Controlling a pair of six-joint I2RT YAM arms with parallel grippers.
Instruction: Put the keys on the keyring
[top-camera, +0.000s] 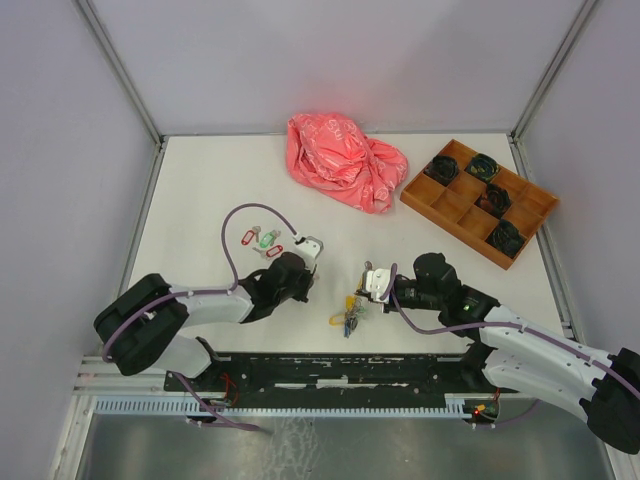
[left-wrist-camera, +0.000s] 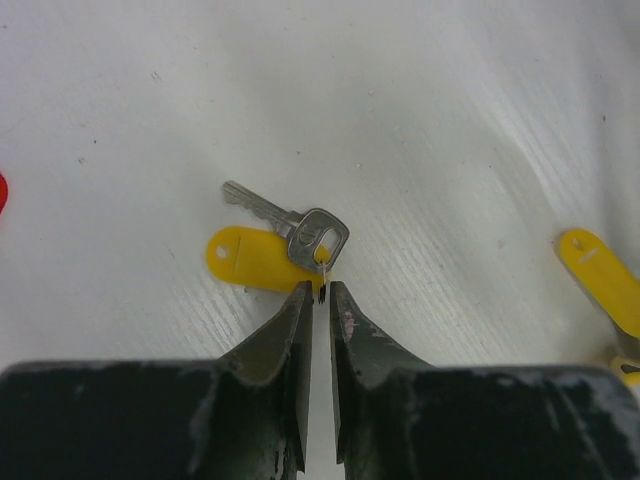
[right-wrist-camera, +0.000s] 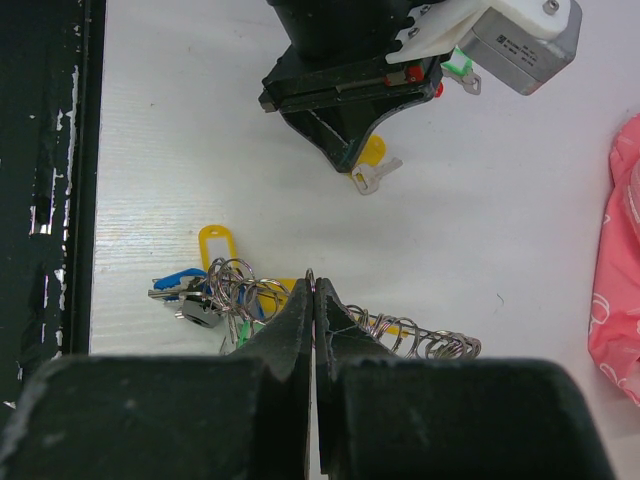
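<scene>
Left gripper (left-wrist-camera: 320, 288): jaws parted by narrow slit, tips at edge of yellow-tagged key (left-wrist-camera: 300, 228), which lies flat on table (left-wrist-camera: 450, 120); no firm hold visible. Right gripper (right-wrist-camera: 314, 285): jaws pressed together, pinching thin silver loop of keyring (right-wrist-camera: 310, 273). Bunched keys (right-wrist-camera: 215, 295) with blue and yellow tags hang on it, resting on table between arms. Red- and green-tagged keys (top-camera: 264, 241) loose beyond left gripper. Wooden tray (top-camera: 452, 205) far right: dark objects (top-camera: 482, 167) in four compartments. Pink bag (top-camera: 345, 160) beside it.
</scene>
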